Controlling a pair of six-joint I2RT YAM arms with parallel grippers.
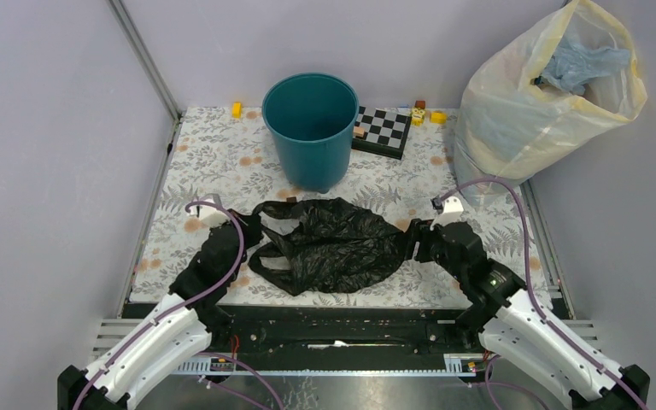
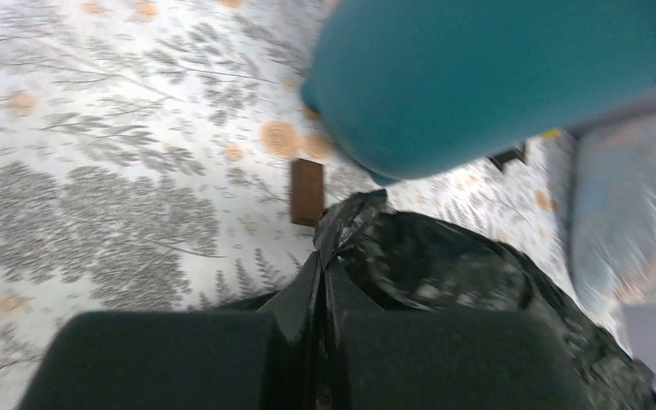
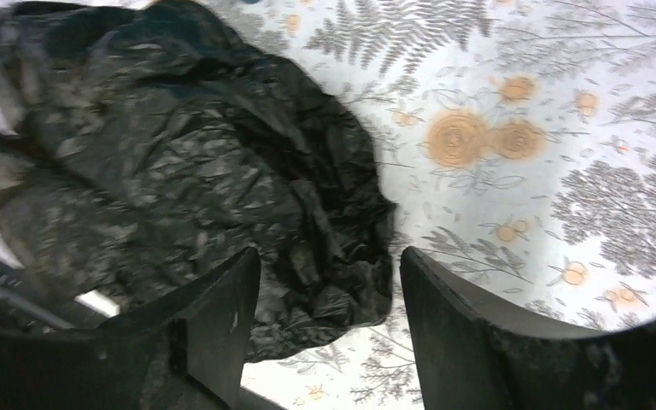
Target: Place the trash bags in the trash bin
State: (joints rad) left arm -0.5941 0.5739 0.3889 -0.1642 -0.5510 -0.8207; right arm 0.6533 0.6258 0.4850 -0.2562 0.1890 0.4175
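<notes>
A wrinkled glossy black trash bag [image 1: 333,243] lies spread on the floral mat between my two arms. The teal-blue trash bin [image 1: 311,128] stands upright behind it, at the mat's middle back. My left gripper [image 1: 254,229] is shut on the bag's left edge; in the left wrist view the film [image 2: 427,273] is pinched between the closed fingers [image 2: 325,282], with the bin [image 2: 495,77] above. My right gripper [image 1: 412,243] is open at the bag's right edge. In the right wrist view the bag's corner [image 3: 222,179] lies between and ahead of the spread fingers [image 3: 323,290].
A large translucent yellowish-white sack [image 1: 547,94] with blue contents stands at the back right. A small chessboard [image 1: 382,130] lies to the right of the bin, and a few small yellow and red blocks [image 1: 427,114] lie along the mat's back edge. A small brown block [image 2: 307,191] lies by the bin's base. Grey walls enclose the mat.
</notes>
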